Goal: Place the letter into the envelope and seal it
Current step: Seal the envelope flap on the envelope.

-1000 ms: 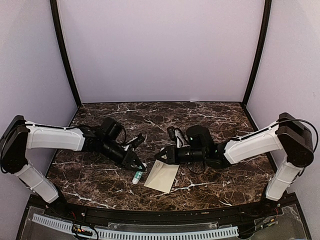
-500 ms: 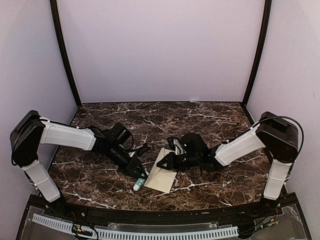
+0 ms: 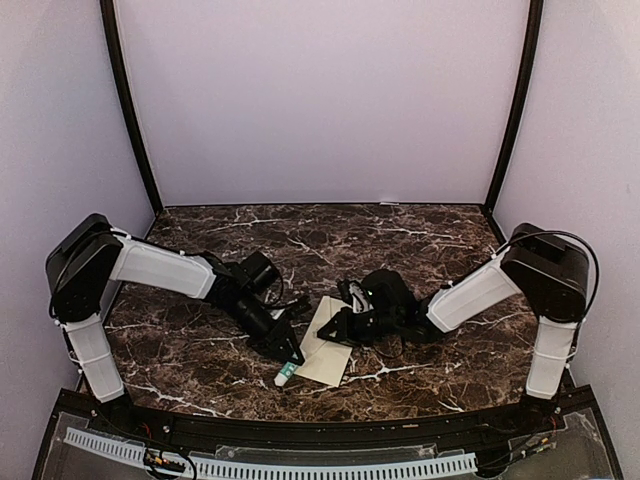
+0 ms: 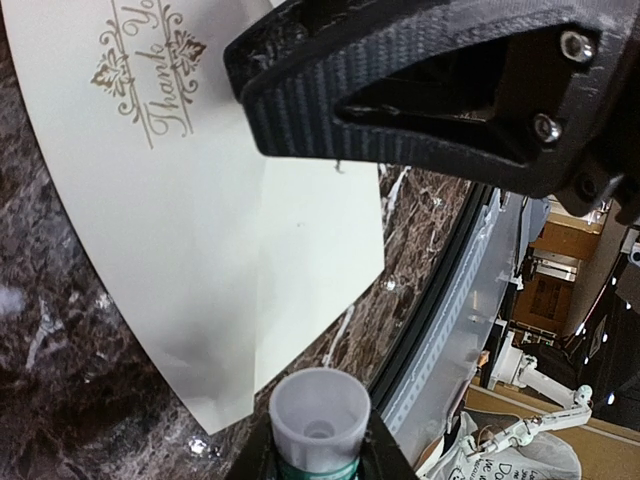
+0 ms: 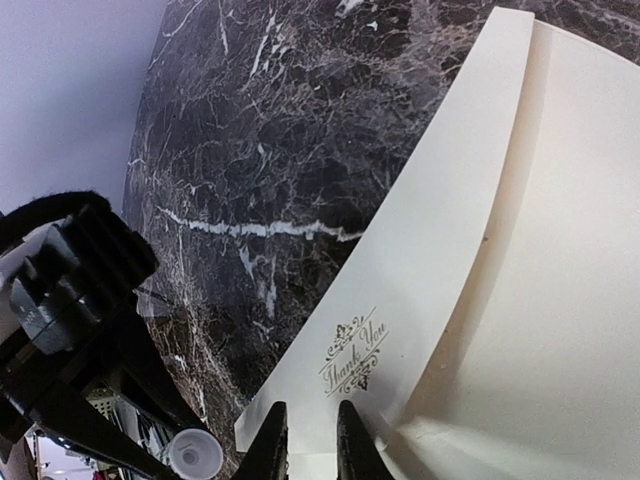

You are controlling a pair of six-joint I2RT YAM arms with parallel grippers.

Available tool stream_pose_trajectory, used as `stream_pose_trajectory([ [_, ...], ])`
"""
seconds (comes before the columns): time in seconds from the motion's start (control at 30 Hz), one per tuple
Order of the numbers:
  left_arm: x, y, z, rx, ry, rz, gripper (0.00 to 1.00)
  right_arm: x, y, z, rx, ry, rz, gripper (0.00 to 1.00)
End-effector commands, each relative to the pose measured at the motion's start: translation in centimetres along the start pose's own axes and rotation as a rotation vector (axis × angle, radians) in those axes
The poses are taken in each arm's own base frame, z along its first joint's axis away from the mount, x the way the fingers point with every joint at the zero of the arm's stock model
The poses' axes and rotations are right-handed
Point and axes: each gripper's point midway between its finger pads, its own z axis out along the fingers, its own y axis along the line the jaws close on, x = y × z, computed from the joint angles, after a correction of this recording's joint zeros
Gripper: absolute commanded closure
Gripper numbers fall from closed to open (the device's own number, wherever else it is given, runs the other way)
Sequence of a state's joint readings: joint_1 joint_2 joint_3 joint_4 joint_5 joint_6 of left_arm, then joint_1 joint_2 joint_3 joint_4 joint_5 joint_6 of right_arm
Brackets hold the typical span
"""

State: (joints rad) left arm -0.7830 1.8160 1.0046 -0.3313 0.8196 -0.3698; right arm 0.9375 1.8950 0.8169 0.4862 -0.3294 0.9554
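- At the lower centre of the top view, the envelope [image 3: 325,362] lies flat on the marble table [image 3: 420,250]. Its "Thank You" emblem faces up and the two grippers meet over it.
- The left gripper [image 3: 288,352] is clamped on a green glue stick [image 4: 320,425] with a white end, held just beside the envelope's near corner.
- The right gripper [image 5: 310,445] rests at the envelope's edge, near the emblem, with its jaws close together. Whether they pinch the paper or only press on it cannot be told.
- The letter cannot be told apart from the cream paper; it may already be inside.
- Risk 1: the envelope may skid on the smooth marble as the stick is drawn across it, if the right gripper's hold is only light.
- Risk 2: glue laid off the flap's edge would smear the face or bond the wrong layers.
- Risk 3: the grippers are very near each other, so a small sideways error could knock them together.
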Motion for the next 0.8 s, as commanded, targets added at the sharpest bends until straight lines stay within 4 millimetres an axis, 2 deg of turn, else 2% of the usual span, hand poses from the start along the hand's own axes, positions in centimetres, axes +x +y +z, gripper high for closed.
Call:
stream_pose_trajectory([
  [0.0,0.6,0.3,0.5,0.001,0.052,-0.046,1.0,0.0,-0.1,0.2,-0.017,0.003,0.008,0.85],
  [0.47,0.3,2.5,1.6,-0.064,0.067,-0.086,1.0,0.9,-0.2,0.3,-0.029,0.037,0.024,0.85],
  [0.77,0.3,2.6,1.6,-0.074,0.069,-0.089,1.0,2.1,0.4,0.3,-0.041,0.078,0.021,0.85],
])
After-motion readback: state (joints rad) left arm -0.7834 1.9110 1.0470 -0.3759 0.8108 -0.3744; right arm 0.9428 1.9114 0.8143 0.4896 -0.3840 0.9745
